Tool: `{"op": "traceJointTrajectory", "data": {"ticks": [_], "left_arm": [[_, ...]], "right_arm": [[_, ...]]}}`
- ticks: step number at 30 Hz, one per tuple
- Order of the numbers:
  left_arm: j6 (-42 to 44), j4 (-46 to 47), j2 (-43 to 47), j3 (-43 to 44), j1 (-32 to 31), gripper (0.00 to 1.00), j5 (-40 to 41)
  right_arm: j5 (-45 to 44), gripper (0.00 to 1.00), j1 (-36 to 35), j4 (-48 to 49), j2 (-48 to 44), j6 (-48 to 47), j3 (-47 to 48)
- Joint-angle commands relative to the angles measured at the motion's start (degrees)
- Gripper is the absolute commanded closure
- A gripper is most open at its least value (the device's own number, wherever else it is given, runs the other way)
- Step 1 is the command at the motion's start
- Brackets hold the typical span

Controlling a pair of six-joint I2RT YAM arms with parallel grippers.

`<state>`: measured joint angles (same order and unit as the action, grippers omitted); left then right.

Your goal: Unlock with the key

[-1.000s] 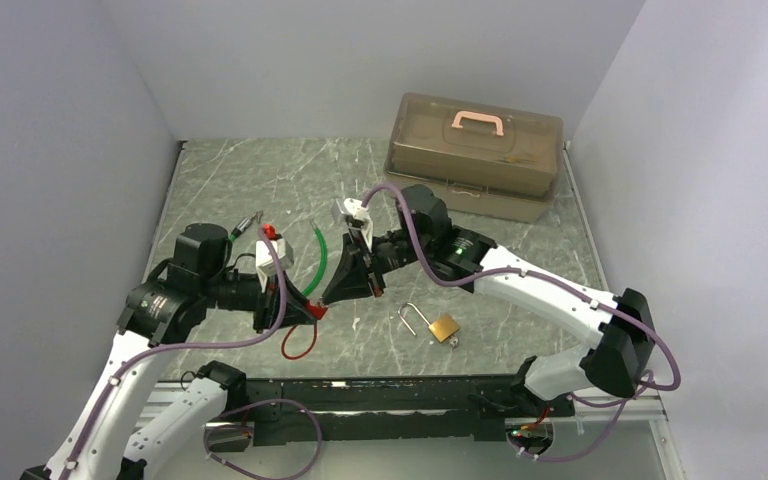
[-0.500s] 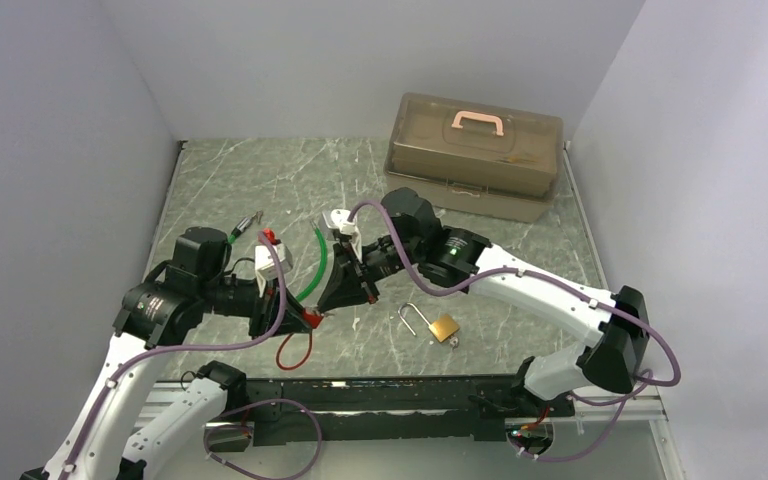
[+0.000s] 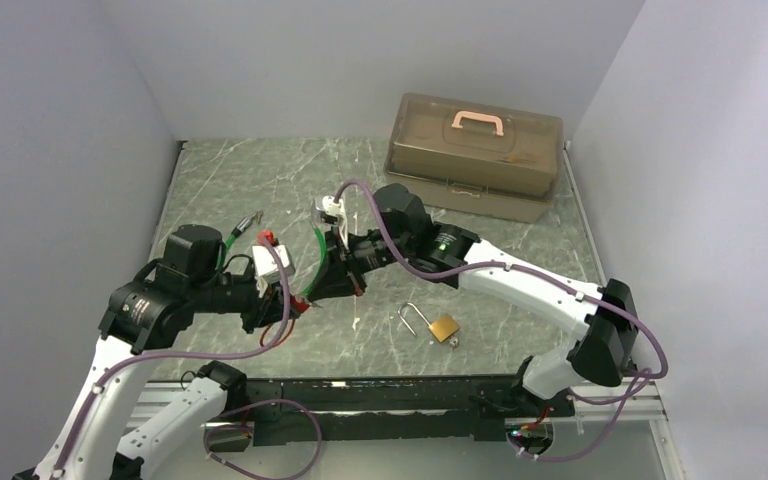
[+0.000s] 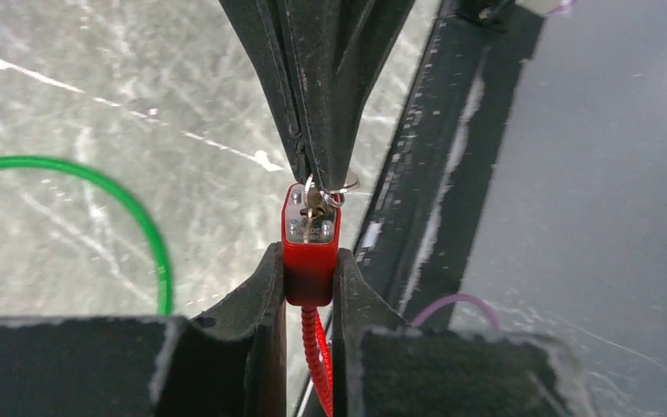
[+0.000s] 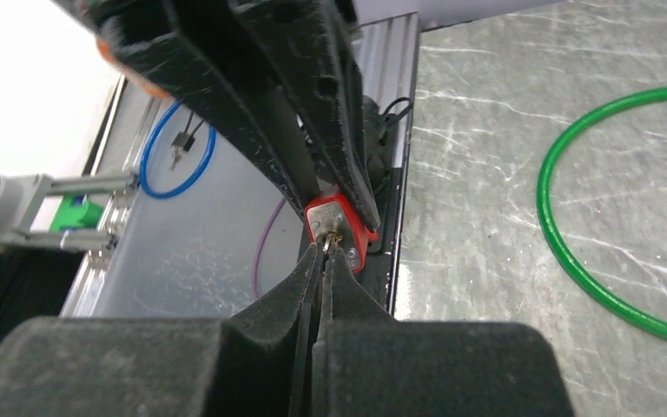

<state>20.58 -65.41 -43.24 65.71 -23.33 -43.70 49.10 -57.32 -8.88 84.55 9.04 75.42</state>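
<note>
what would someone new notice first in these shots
The grippers meet tip to tip at centre-left: the left gripper clamps a red lock while the right gripper pinches a key set in its face. A brass padlock lies shackle-open on the table to their right, and a tan toolbox with a pink handle sits at the back.

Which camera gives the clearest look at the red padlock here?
Left wrist: the red padlock sits centred, clamped in the left tool, its keyhole end with the key facing the camera. Right wrist shows that end too, partly behind the left tool. Top external shows only a red speck between the tools.
</note>
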Motion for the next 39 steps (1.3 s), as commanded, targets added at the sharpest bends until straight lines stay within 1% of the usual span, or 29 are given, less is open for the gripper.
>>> {"op": "traceJointTrajectory", "data": {"ticks": [1,5,9,16,19,23,25,27,32,33,35,36,39], "left_arm": [[5.70,19.46,2.06,3.03,-0.02,1.00,9.10],[9.49,21.18,2.73,2.25,-0.30,1.00,12.42],[11.58,23.43,2.80,1.74,-1.06,1.00,15.26],[17.40,30.12,4.28,-0.49,-5.13,1.00,24.93],[21.16,33.45,5.19,-2.88,-7.85,1.00,30.02],[26.80,36.63,5.70,-5.34,-12.45,1.00,37.77],[29.06,37.53,5.87,-6.26,-14.29,1.00,39.85],[29.78,37.03,5.70,-6.32,-14.93,1.00,40.18],[30.43,36.46,6.11,-7.48,-15.10,1.00,40.31],[30.82,36.74,6.32,-7.97,-15.13,1.00,40.40],[31.10,37.04,6.54,-8.50,-15.23,1.00,40.48],[31.01,37.02,6.54,-8.64,-15.25,1.00,40.56],[30.46,36.55,6.59,-8.76,-15.24,1.00,40.44]], "right_arm": [[-3.69,1.00,-2.46,-2.08,2.74,11.44,-1.85],[-7.35,1.00,-2.40,2.79,1.92,17.69,-4.05],[-11.35,1.00,-2.36,1.60,1.77,19.79,-3.55],[-16.67,1.00,-2.20,0.51,1.56,25.46,-2.25],[-17.34,1.00,-1.03,-0.21,1.77,27.79,-1.51],[-15.46,1.00,0.33,0.57,3.12,31.34,-0.69],[-13.89,1.00,0.64,1.51,4.02,32.59,-0.06],[-13.05,0.99,0.67,1.83,4.38,32.83,0.58],[-11.89,0.85,1.51,3.53,2.27,34.09,0.25],[-11.72,0.81,1.84,3.74,1.71,34.83,0.21],[-11.13,0.69,2.47,4.64,0.98,36.70,0.17],[-10.45,0.65,2.75,5.35,0.70,37.53,0.06],[-10.24,0.58,3.60,4.75,-0.68,36.76,0.37]]}}
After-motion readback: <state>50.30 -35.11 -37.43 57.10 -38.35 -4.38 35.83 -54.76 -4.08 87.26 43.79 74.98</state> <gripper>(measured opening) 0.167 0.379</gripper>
